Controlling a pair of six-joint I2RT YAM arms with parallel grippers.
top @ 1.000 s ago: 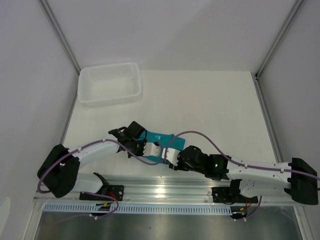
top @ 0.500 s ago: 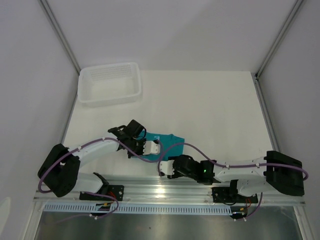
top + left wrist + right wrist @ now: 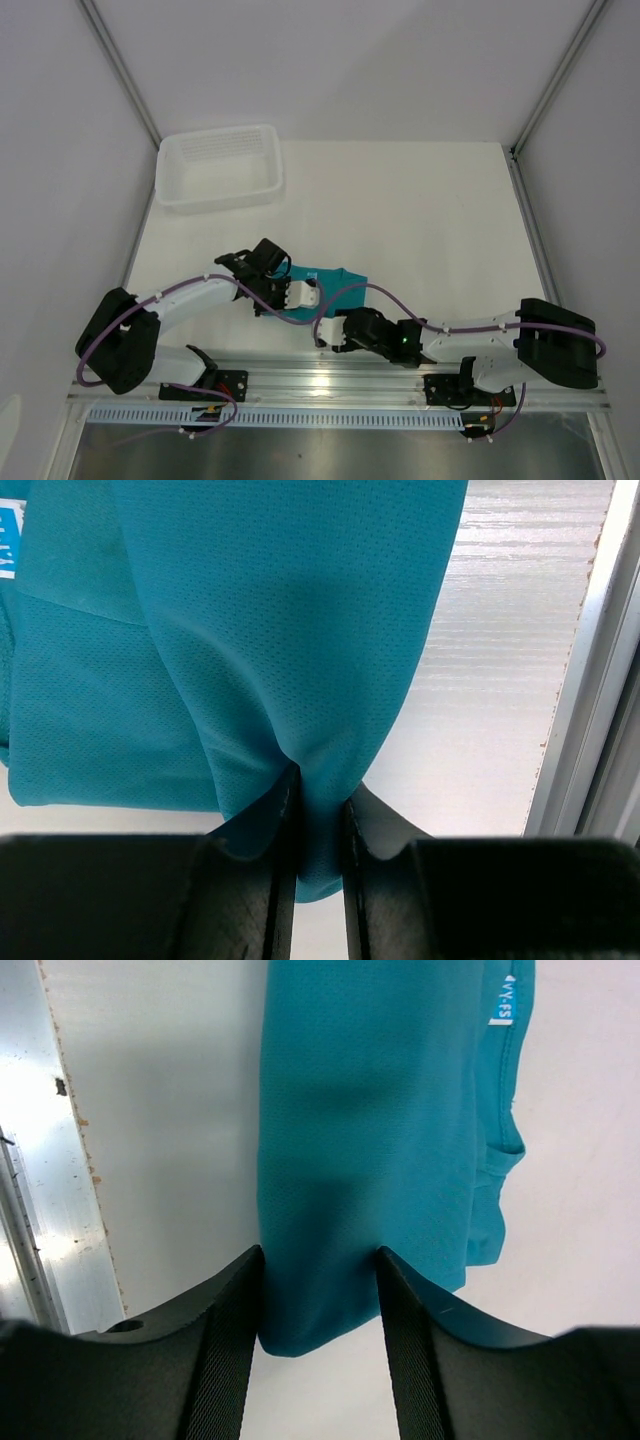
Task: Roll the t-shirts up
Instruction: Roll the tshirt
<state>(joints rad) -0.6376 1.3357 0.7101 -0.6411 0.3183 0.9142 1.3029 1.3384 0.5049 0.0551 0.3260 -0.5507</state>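
Observation:
The teal t-shirt (image 3: 338, 284) lies bunched in a long fold near the table's front edge, its white neck label (image 3: 502, 1000) showing. My left gripper (image 3: 314, 297) is shut on a pinched fold of the t-shirt (image 3: 250, 630), and cloth pokes out below the fingers (image 3: 318, 810). My right gripper (image 3: 334, 316) stands open at the near end of the t-shirt (image 3: 370, 1140). The rounded end of the fold sits between its two fingers (image 3: 320, 1270), and they do not squeeze it.
A white plastic tray (image 3: 222, 198) stands at the back left of the table. An aluminium rail (image 3: 330, 380) runs along the near edge, close in front of both grippers. White walls and frame posts close in the sides.
My right arm has come down toward the table and its gripper has opened around the t-shirt's end. More teal cloth shows to the right. The left gripper has held still.

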